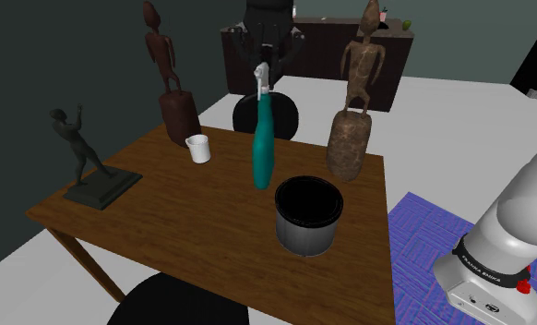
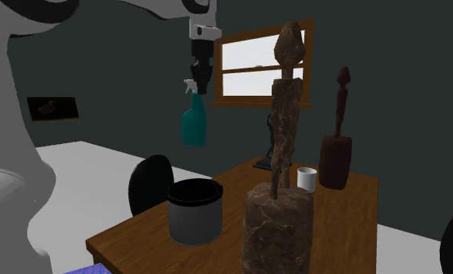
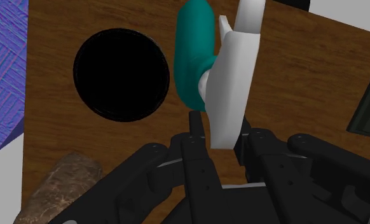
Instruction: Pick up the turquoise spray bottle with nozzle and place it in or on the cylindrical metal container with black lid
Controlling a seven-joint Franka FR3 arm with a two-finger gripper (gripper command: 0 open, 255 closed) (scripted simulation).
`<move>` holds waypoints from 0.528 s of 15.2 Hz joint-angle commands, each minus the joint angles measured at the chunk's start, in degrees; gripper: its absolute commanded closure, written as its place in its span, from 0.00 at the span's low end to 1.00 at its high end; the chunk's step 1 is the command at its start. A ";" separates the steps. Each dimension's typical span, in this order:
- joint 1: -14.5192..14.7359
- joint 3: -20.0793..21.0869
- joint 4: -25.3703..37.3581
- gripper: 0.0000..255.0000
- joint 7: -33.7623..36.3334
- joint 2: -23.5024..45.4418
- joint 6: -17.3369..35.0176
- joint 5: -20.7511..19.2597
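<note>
Wooden desk (image 1: 193,208) below. Gripper (image 2: 198,84) clamped on turquoise spray bottle (image 2: 194,124) at its white nozzle (image 3: 231,70); likely light, stiff, may swing.

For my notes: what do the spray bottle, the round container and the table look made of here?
The spray bottle has a smooth turquoise body and white nozzle: probably plastic. The container has a grey wall with soft sheen, likely metal, and a black rim. The table shows brown grain streaks: wood, matte.
</note>
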 commanded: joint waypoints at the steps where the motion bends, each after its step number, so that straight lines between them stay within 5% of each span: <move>1: -1.74 -2.06 -2.23 1.00 -3.50 -4.16 -1.52 2.72; 8: -4.56 -10.60 -7.85 1.00 -13.80 -15.50 -7.59 7.85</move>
